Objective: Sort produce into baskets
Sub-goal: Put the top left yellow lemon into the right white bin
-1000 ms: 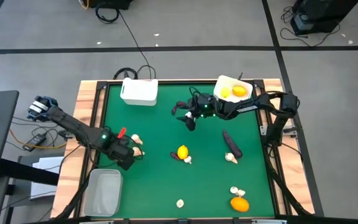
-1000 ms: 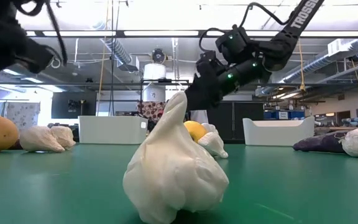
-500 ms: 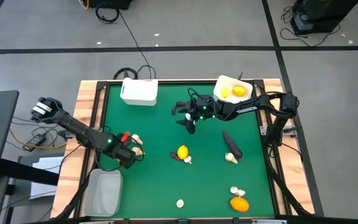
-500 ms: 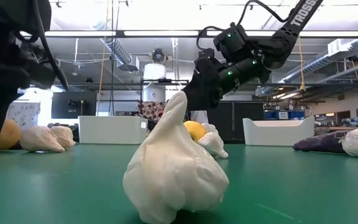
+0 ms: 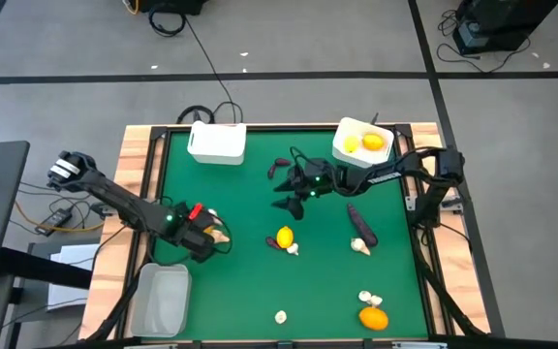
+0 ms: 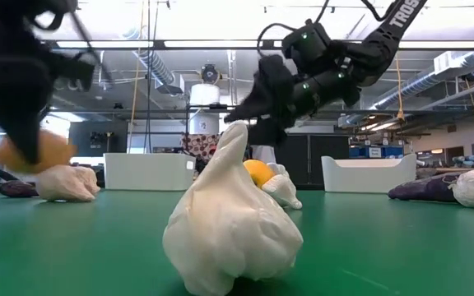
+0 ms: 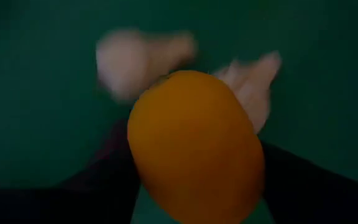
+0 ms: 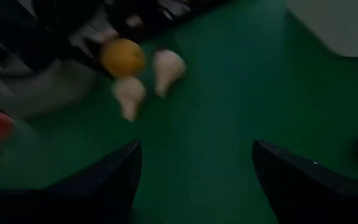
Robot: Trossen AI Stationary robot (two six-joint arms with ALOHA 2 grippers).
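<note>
My left gripper (image 5: 206,239) is at the table's left middle, shut on a round orange citrus fruit (image 7: 194,146), which also shows in the low view (image 6: 33,152) just above the mat. Two cream garlic bulbs (image 7: 135,59) (image 7: 253,81) lie on the mat close beside it. My right gripper (image 5: 287,201) hovers open and empty above the mat's middle, far part, fingers spread (image 8: 194,180). A white bin (image 5: 363,142) at the far right holds two citrus fruits. A second white bin (image 5: 217,142) stands at the far left. A clear bin (image 5: 160,296) stands at the near left. My left gripper pinches the citrus fruit by its two opposite sides (image 7: 143,168) between its two fingers (image 7: 98,186). The fingers come from above, slanting down. The fruit hangs between them, lifted a little clear of the green mat.
A yellow citrus (image 5: 285,237) with a garlic bulb and a dark piece lies mid-table. A purple eggplant (image 5: 361,225) and a garlic bulb (image 5: 359,246) lie right of it. A small eggplant (image 5: 281,165) lies far-middle. An orange citrus (image 5: 373,318) and garlic bulbs (image 5: 368,298) (image 5: 280,316) lie near the front.
My left gripper has risen with the orange citrus, which lay on the mat a second ago and now hangs clear of it, a little nearer the table's middle. My right gripper has gone a short way toward the near edge.
</note>
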